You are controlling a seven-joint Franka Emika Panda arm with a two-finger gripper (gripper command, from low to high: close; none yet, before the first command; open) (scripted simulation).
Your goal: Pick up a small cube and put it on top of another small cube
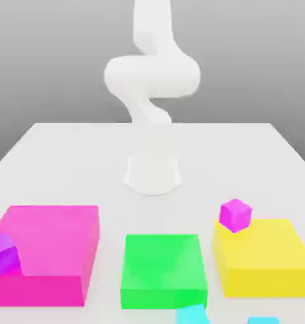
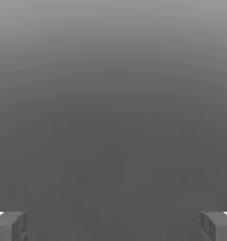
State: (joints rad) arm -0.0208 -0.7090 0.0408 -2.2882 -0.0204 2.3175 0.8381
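The small cube [image 1: 193,314], bright cyan, sits on the white bench [image 1: 66,164] at the near edge of the exterior view, just in front of the flat green block [image 1: 162,269]; a second cyan cube [image 1: 264,320] lies close by toward the exterior view's right, apart from the first. Both lie low and well forward of the arm [image 1: 152,114], whose base stands mid-bench behind the blocks while its upper links rise out of the frame. The coming move, as I judge it, is a reach down to the small magenta cube at the yellow block. In the hand view the gripper [image 2: 113,227] is spread wide, its two fingertips [image 2: 9,227] at opposite sides with nothing between them, holding and touching nothing, facing plain grey.
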